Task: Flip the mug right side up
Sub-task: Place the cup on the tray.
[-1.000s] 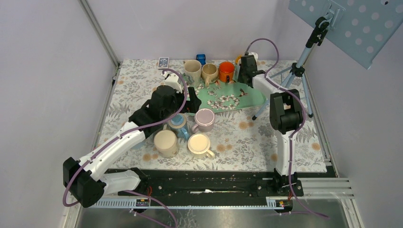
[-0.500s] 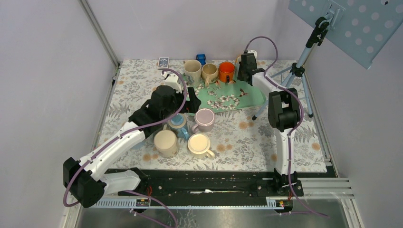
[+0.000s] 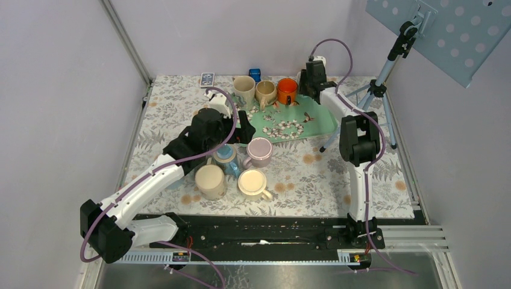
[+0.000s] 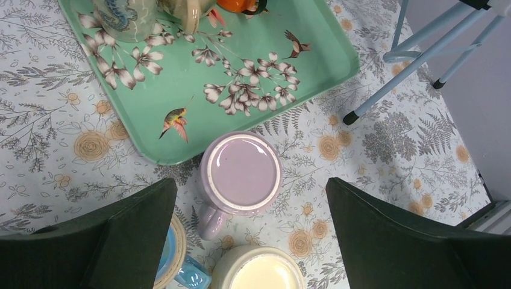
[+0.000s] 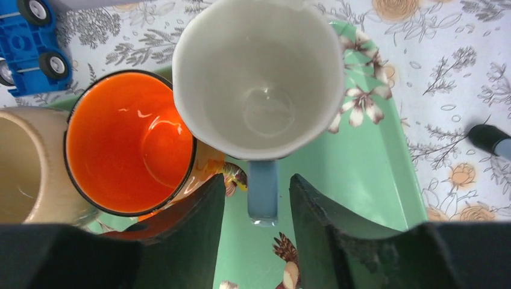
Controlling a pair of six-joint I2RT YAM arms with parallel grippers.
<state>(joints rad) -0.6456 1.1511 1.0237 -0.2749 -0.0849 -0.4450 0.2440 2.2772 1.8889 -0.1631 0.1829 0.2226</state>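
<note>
Two mugs sit under the grippers, one at each long side of the green floral tray (image 3: 322,123).

Just off the tray's near edge, on the flowered tablecloth (image 3: 373,180), the lilac mug (image 4: 241,174) stands upside down. Its flat base faces up and its handle points away from the tray. Whether it touches the tray's rim cannot be told. The left gripper (image 4: 250,180) hangs directly over it with its jaws spread wide, one finger on either side and clear of the mug, holding nothing. On the side of the lilac mug away from the tray are a cream mug (image 4: 259,274), base up, and a light blue mug (image 4: 193,278), both only partly in view.

At the tray's far right corner the white mug (image 5: 259,78) stands right side up on the tray, its mouth open to the wrist camera. Its blue handle (image 5: 263,192) points toward the tray's middle. The right gripper (image 5: 258,179) is over that handle with its jaws narrowly parted, a finger on each side and a thin gap at both, so it grips nothing.

Just beside the white mug along the tray's far edge stands an orange mug (image 5: 129,141), upright, and next to that a beige mug (image 5: 24,162). A blue toy car (image 5: 27,42) lies on the cloth beyond the tray's far edge. A black tripod foot (image 5: 488,137) rests on the cloth off the tray's right side.
</note>
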